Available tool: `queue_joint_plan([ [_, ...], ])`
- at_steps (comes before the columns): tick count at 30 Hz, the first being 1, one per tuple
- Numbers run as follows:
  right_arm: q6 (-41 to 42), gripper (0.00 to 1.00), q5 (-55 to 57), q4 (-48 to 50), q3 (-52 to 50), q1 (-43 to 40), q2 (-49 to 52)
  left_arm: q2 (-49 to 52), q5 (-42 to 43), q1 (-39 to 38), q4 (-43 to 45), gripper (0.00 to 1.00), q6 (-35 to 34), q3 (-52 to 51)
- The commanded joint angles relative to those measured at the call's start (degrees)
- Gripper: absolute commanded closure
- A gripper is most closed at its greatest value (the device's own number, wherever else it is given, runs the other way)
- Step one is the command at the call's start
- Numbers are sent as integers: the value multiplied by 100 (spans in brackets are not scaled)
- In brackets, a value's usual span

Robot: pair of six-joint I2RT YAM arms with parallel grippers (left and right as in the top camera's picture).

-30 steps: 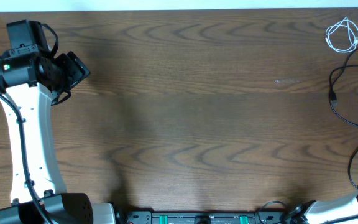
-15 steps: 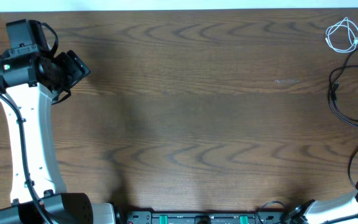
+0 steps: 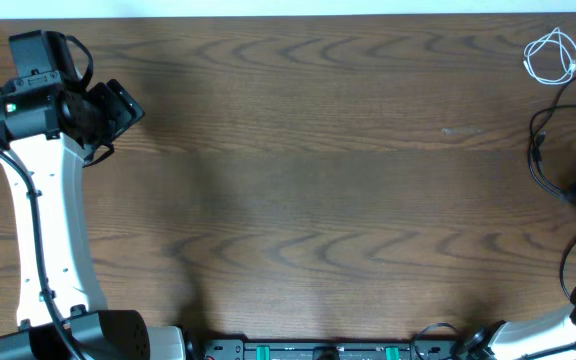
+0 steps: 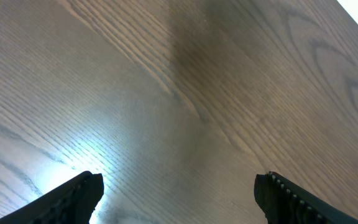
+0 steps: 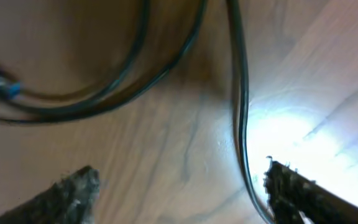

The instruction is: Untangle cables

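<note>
Progress seems partial: white cable (image 3: 551, 56) sits coiled clear, black cables (image 5: 240, 93) below it lie looped beneath my right gripper (image 5: 182, 183), jaws apart, empty.

Our two arms, far apart
Our left arm (image 3: 43, 230) stretches forward; left gripper (image 4: 179, 196) and right gripper (image 5: 179, 193) both gape wide, clasping nothing.

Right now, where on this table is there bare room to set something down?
The broad middle of the table is bare, from the left hand across to the black cables. The right edge is crowded: white cable in the far corner, black cables nearer the robot, right hand over them.
</note>
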Motion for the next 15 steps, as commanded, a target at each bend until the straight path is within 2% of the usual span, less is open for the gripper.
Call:
queue_joint_plan([
  [1,-114,23,166,505,-546,9,-24,48,31,24,13,17,90,-42],
  [5,-201,31,214,916,-872,9,-22,48,31,24,11,17,90,-42],
  [11,-238,41,509,1040,-1119,9,-24,48,31,24,13,17,90,-42],
  [15,-232,59,555,1161,-1283,9,-24,48,31,24,24,17,90,-39],
])
